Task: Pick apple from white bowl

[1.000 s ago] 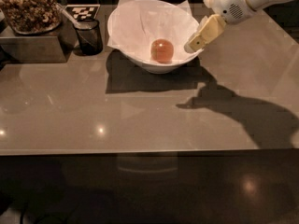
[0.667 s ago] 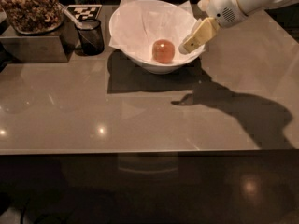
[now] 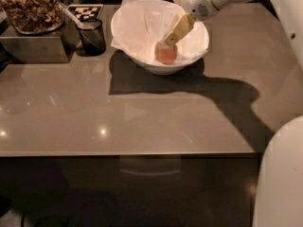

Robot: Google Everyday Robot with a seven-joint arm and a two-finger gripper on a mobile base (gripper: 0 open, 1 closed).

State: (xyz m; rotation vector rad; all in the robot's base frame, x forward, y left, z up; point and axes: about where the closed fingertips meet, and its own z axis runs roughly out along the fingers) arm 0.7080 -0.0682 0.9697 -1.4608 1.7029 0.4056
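The reddish-orange apple (image 3: pixel 166 54) lies in the bottom of the white bowl (image 3: pixel 199 46), which is lined with white paper and stands at the back centre of the grey table. My gripper (image 3: pixel 166 42) reaches over the bowl from the upper right. Its yellowish finger (image 3: pixel 177 30) points down at the top of the apple and partly covers it.
A small dark cup (image 3: pixel 92 36) with a utensil stands left of the bowl. A metal box topped with a tray of brown snacks (image 3: pixel 31 8) sits at the far left. A checkered marker (image 3: pixel 85 11) lies behind the cup. The table's front edge (image 3: pixel 128 153) runs across the middle.
My gripper has moved left from the bowl's right rim across the bowl, over the apple. A white robot part now shows at the lower right.
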